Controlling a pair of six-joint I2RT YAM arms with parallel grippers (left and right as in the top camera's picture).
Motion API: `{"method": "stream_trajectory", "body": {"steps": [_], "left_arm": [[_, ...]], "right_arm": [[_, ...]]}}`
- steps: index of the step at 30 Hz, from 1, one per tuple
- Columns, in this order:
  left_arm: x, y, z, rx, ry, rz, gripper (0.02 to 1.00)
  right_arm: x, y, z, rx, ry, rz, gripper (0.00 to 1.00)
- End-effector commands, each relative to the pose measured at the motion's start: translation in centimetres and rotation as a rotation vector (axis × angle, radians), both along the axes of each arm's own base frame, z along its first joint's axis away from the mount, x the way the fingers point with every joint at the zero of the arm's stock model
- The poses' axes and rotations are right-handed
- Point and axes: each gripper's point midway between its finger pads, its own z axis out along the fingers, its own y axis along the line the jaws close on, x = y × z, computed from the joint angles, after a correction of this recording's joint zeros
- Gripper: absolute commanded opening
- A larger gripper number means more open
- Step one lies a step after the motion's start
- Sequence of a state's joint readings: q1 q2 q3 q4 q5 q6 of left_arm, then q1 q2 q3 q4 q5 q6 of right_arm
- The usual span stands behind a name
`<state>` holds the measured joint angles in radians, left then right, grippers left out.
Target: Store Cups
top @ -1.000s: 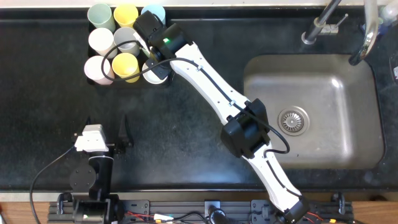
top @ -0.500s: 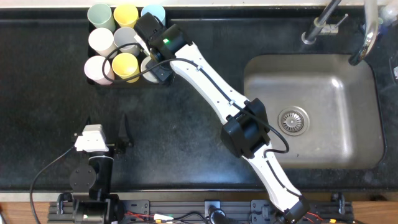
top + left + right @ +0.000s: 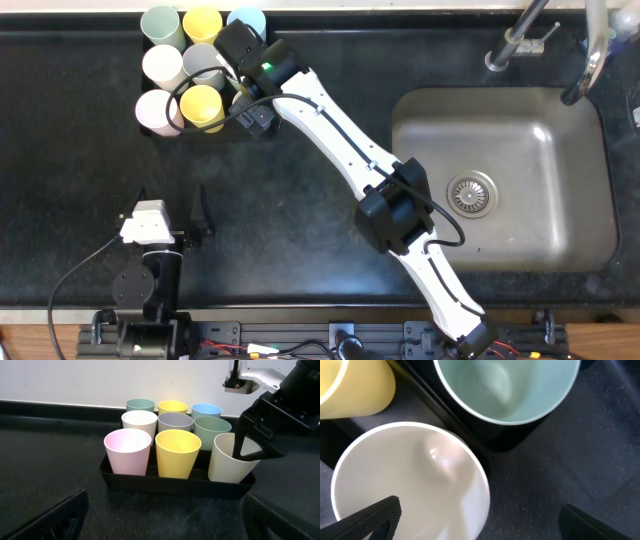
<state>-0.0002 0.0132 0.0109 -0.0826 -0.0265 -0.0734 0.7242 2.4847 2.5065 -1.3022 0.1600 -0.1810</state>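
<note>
Black speckled counter (image 3: 45, 475) throughout. Nearest the bases, left gripper (image 3: 165, 527) sits at 7 o'clock of the top view, fingers spread wide, nothing in them, facing the tray. Steel sink (image 3: 540, 150) at 3 o'clock. Right arm reaches across to 11 o'clock, where the black tray (image 3: 175, 485) holds nine upright cups, three by three. Front row: pink cup (image 3: 127, 452), yellow cup (image 3: 177, 455), cream cup (image 3: 225, 467) in the tray's 5 o'clock corner. Right gripper (image 3: 257, 452) is over that cream cup, jaws wide apart, one finger inside the rim and one outside, no squeeze on the wall. Middle row: white cup (image 3: 139, 422), grey cup (image 3: 175, 422), mint cup (image 3: 212, 430). Back row, by the wall: sage cup (image 3: 140, 405), second yellow cup (image 3: 172, 407), blue cup (image 3: 206, 410).
</note>
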Motion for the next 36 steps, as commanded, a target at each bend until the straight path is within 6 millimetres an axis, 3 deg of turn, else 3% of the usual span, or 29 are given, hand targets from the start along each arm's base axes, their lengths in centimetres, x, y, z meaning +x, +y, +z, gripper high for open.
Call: {"method": "stream_trajectory", "body": {"steps": [1, 7, 12, 16, 19, 22, 27, 29, 32, 36], "left_arm": [[0.0, -0.1, 0.0, 0.017, -0.005, -0.009, 0.998], [0.0, -0.1, 0.0, 0.017, -0.005, -0.009, 0.998], [0.0, -0.1, 0.0, 0.017, -0.005, -0.009, 0.998], [0.0, -0.1, 0.0, 0.017, -0.005, -0.009, 0.998], [0.0, -0.1, 0.0, 0.017, -0.005, -0.009, 0.998], [0.0, -0.1, 0.0, 0.017, -0.005, -0.009, 0.998], [0.0, -0.1, 0.0, 0.017, -0.005, -0.009, 0.998], [0.0, -0.1, 0.0, 0.017, -0.005, -0.009, 0.996], [0.0, -0.1, 0.0, 0.017, -0.005, -0.009, 0.998], [0.0, -0.1, 0.0, 0.017, -0.005, -0.009, 0.998]], "right_arm": [[1.5, 0.4, 2.2, 0.053, -0.065, -0.054, 0.996], [3.2, 0.1, 6.2, 0.124, -0.146, -0.081, 0.996], [4.5, -2.0, 11.7, 0.217, -0.222, -0.167, 0.996], [5.1, -6.3, 17.8, 0.3, -0.298, -0.253, 0.996], [4.6, -11.1, 22.6, 0.369, -0.339, -0.322, 0.998], [3.1, -16.8, 25.9, 0.405, -0.334, -0.389, 0.998], [0.7, -27.6, 28.9, 0.347, -0.378, -0.619, 0.998], [-1.2, -30.6, 29.6, 0.34, -0.365, -0.7, 0.998], [-5.3, -32.6, 28.1, 0.32, -0.261, -0.759, 0.996], [-11.9, -32.3, 23.6, 0.314, -0.095, -0.756, 0.998]]}}
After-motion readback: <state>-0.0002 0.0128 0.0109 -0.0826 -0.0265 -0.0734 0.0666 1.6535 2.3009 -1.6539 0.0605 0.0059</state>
